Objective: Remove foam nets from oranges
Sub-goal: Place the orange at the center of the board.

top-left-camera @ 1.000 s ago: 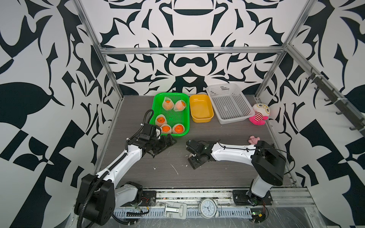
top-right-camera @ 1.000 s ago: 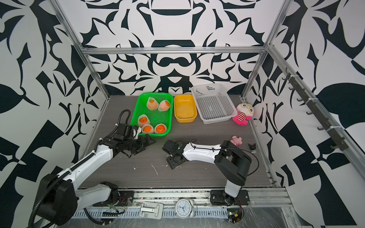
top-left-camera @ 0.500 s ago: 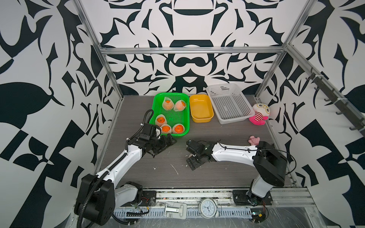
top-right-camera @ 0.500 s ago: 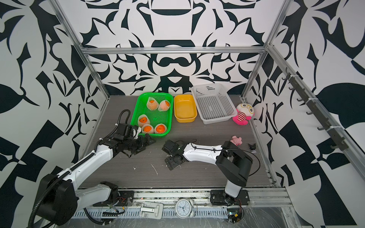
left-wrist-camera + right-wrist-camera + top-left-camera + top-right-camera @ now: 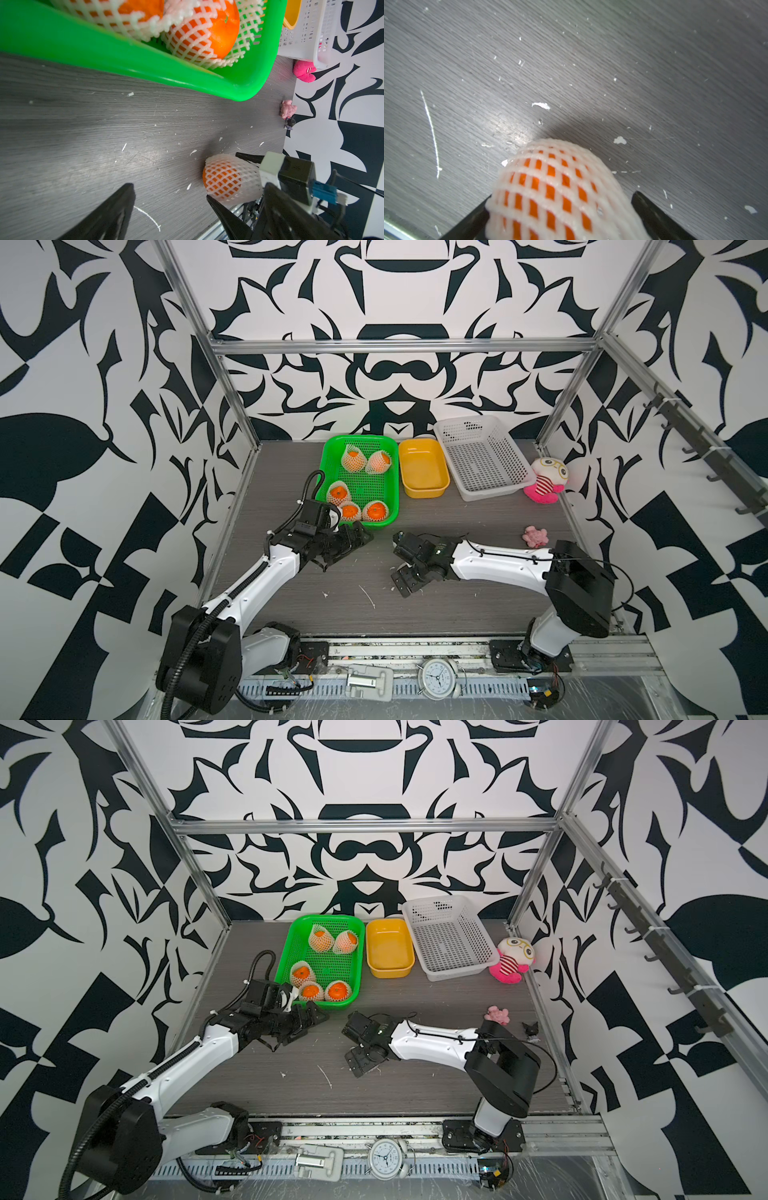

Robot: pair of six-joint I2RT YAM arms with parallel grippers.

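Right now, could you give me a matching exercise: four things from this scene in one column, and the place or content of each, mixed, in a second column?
Column A
1. green basket
2. yellow tub
3. plush toy
4. right gripper

Column B
a. beside the white basket
b. empty, between two baskets
c. one netted orange sits between its jaws
d. holds five netted oranges

Pairs: 1-d, 2-b, 3-a, 4-c

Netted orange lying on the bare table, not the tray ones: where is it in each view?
Top views: not visible in either.
Left wrist: the netted orange lies on the table, past the green tray corner.
Right wrist: the netted orange close up, table behind.
Shared landmark: the long white strand on the table, in all four views.
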